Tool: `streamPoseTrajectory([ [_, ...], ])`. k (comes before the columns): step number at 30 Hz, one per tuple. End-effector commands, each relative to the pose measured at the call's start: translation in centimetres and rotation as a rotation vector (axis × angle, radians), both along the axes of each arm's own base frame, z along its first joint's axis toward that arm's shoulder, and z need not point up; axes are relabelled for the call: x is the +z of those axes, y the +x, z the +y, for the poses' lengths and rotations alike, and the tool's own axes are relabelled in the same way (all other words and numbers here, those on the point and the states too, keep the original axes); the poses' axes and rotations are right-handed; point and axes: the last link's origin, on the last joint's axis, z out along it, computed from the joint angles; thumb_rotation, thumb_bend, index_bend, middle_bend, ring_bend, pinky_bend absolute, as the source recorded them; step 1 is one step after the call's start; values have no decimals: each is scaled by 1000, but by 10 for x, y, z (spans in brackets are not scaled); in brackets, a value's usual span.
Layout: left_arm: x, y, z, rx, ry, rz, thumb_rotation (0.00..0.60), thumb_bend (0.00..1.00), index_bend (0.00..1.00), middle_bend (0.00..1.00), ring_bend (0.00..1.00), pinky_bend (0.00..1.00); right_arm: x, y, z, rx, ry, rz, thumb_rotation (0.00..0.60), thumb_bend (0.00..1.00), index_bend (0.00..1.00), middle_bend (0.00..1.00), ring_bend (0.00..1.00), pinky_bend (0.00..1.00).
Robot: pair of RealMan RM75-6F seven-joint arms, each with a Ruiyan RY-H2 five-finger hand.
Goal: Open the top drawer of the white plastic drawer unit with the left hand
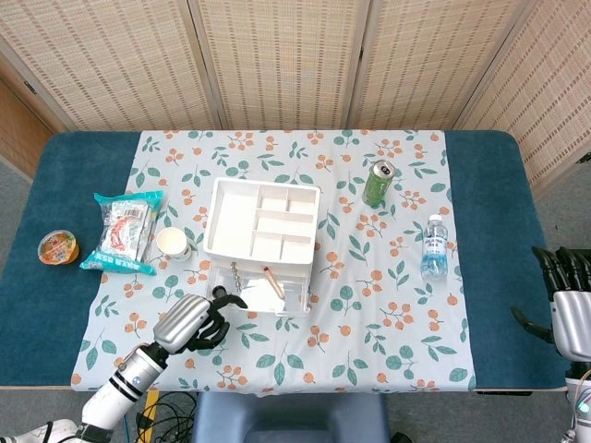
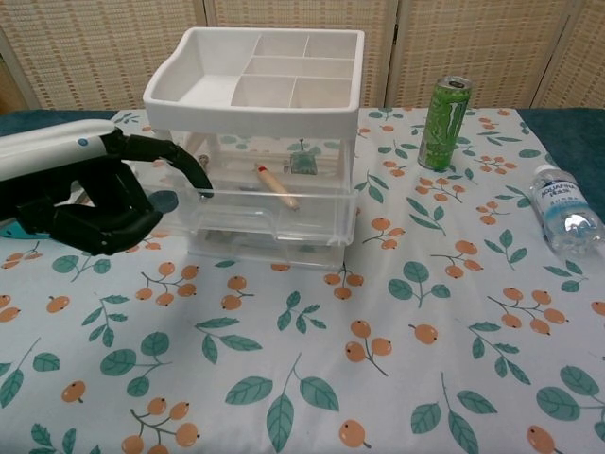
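One black finger (image 2: 184,161) of the left hand (image 2: 80,194) is extended and hooked over the front left corner of the clear top drawer (image 2: 269,203); the other fingers are curled in under the palm, holding nothing that I can see. Contact is at the drawer's lip only, at its left end, not the middle.

Progress: the top drawer stands partly out of the white plastic drawer unit with the divided tray top (image 2: 255,85). In the head view its front edge (image 1: 263,300) shows clear of the unit's top tray (image 1: 263,221), with a slim wooden stick with a red tip (image 1: 273,281) and other small items exposed inside. Judgement: the opening is largely done; how much travel remains cannot be told from these views. The lower drawer looks closed.

Outward: silver-backed hand, palm turned toward the unit, wrist well above the table. Forearm runs back to the near left table edge in the head view (image 1: 189,323). Pulling from a corner may skew the drawer or drag the light unit forward.

The unit sits mid-table on the floral cloth (image 1: 369,314), left of centre.

Right hand (image 1: 570,295) at the far right table edge, off the cloth, fingers apart and holding nothing, well apart from everything.
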Motion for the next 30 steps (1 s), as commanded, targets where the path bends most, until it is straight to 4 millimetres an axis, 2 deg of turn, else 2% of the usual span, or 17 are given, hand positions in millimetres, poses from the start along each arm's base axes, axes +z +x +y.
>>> streamPoseTrajectory([
  [1,1,1,-2,-4,-1,-5,600,571,316,912,1000,1000,0,0,0,-1,-1,-1,600,224,53,123,72,11],
  [6,2,0,-5,-9,-11,1,600,571,301,912,1000,1000,1,-2,1,-5,-3,0,600,224,53,123,72,11],
  [12,4,0,-9,-13,-10,4,600,568,96,908,990,1000,2,-2,1,-2,-5,1,600,224,53,123,72,11],
  [17,8,2,-12,-4,-14,-11,600,568,49,894,984,1000,1,-2,0,0,-3,2,600,224,53,123,72,11],
  [22,21,5,-12,-18,18,-35,600,567,73,891,982,1000,2,-1,-1,3,-4,4,600,224,52,123,72,11],
  [27,41,9,-3,-64,94,-57,600,567,216,894,982,1000,7,0,-3,14,-12,15,600,224,53,123,72,11],
  [30,50,12,10,-121,138,-37,600,568,300,906,983,1000,10,1,-5,19,-13,18,600,224,53,123,77,11],
])
